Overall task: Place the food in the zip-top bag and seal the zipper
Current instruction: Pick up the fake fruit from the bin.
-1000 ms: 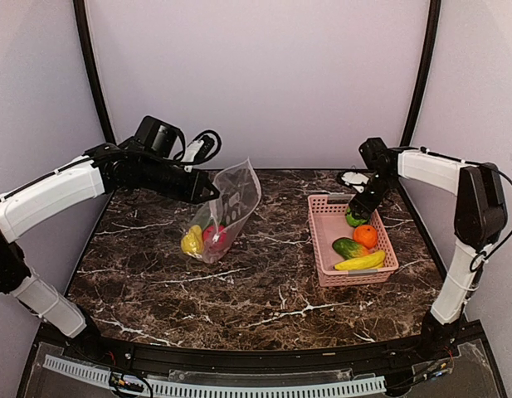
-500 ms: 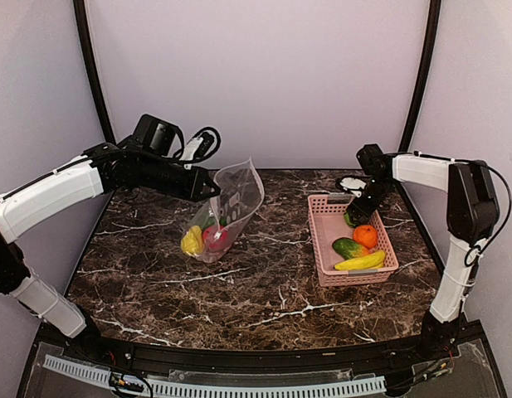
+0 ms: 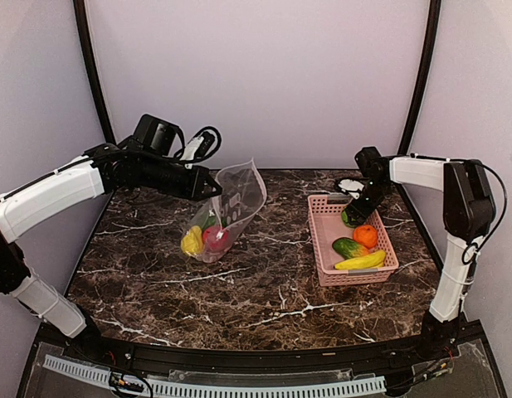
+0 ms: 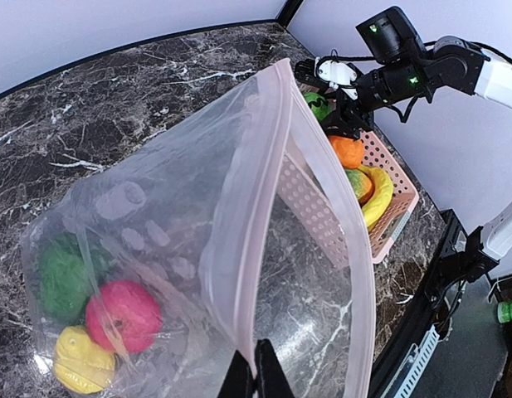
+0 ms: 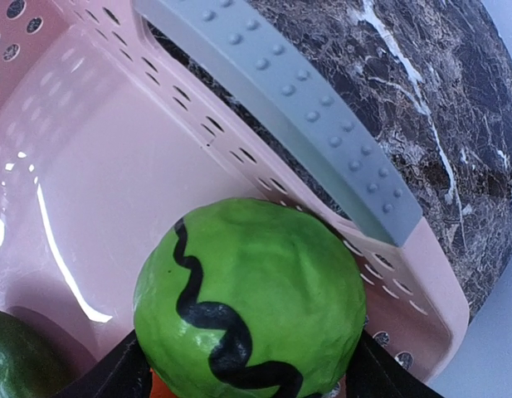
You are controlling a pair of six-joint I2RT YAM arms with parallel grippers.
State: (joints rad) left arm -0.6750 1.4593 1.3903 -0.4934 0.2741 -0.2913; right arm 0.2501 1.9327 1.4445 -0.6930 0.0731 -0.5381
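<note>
Right end effector [image 3: 353, 213] is down in the far end of the pink basket [image 3: 315, 240], its jaws spread wide around the green striped fruit [image 5: 247, 298]. I cannot tell whether the pads bear on it or only flank it. My left end effector [image 4: 256, 371] is clenched on the mouth edge of the zip-top bag [image 3: 231, 203], well to the left of the basket, so the zipper [image 4: 264, 182] hangs in an open loop facing the basket. A red piece [image 4: 123, 315], a yellow one [image 4: 81, 362] and a green one [image 4: 63, 278] lie in the bag's bottom. The orange [image 3: 365, 236], the cucumber-like piece [image 3: 349, 247] and the banana [image 3: 361, 262] lie in the basket's near half.

I judge that loading is in hand, roughly half done, with sealing not begun. The next move calls for a firm hold on the green fruit, a lift clear of the basket's left wall, a carry leftward, and a release above the bag's mouth.

The basket's far wall is just beside my right finger, so straight up is the free way out. Nothing stands on the surface [image 3: 272, 274] between basket and bag. The mouth is narrow and floppy, so I should enter it from the basket side.
</note>
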